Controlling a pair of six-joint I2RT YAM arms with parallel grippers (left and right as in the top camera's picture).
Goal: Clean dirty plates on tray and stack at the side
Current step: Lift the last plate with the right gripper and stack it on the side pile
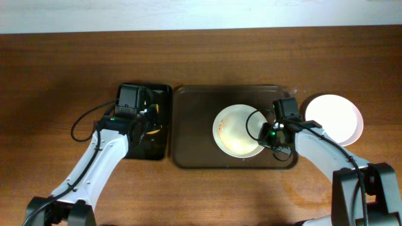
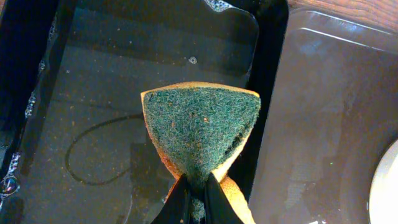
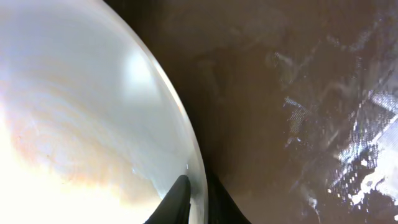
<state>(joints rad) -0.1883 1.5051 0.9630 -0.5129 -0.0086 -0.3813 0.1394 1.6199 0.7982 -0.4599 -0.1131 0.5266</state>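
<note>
Right gripper (image 3: pixel 200 202) is sitting closest to the lens, its two dark fingers (image 3: pixel 179 199) closing narrowly on the rim of a plate (image 3: pixel 74 112), one finger inside the rim and one outside. From overhead, this plate is lying near the middle of the tray (image 1: pixel 195 125), with the gripper biting its right-hand edge. An orange-red streak is showing near the plate's left rim, and a fainter orange smear is showing in the wrist view. Being round, the plate has no long axis (whether it is flat or slightly lifted, cannot tell). The tray's long axis is running left to right across the table (image 1: pixel 63 75).

A second white plate (image 1: pixel 333 118) is resting on bare wood just beyond the tray's right end, close behind the right arm; whether more than one is stacked there, cannot tell.

Left gripper (image 2: pixel 198 183) is pinching the narrow middle of a sponge (image 2: pixel 199 127), green scouring face toward the camera, orange body showing at the edges, broad end pointing away from the fingers. It is hanging over the black tray (image 2: pixel 268 93), which is lying just beside the brown tray's left end and holding shallow water with a few bubbles along its walls.
</note>
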